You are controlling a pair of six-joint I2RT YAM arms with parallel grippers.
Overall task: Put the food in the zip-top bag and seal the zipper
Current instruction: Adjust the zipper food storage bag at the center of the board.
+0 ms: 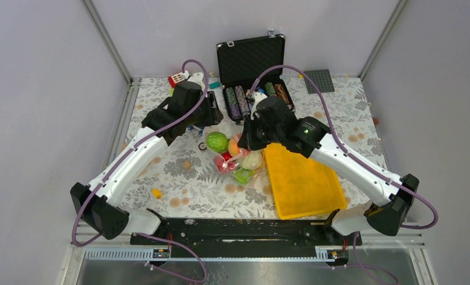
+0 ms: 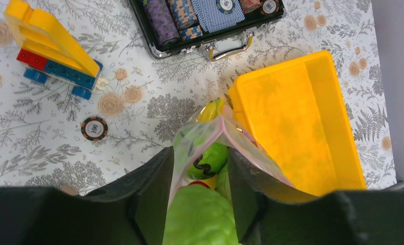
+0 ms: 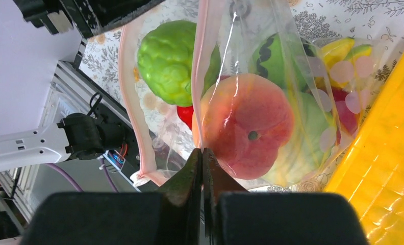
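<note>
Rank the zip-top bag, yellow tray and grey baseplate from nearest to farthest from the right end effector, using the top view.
1. zip-top bag: pinched at its edge by the right end effector.
2. yellow tray: just beside it, on the right.
3. grey baseplate: at the far right corner.

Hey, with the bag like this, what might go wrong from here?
1. The green fruit sits right at the open mouth of the bag, between the zipper strips; it may block sealing or tumble out.
2. The right gripper pinches only a thin edge of the bag, which might slip free.
3. The left gripper has its jaws apart around the mouth, so it may give no support.
</note>
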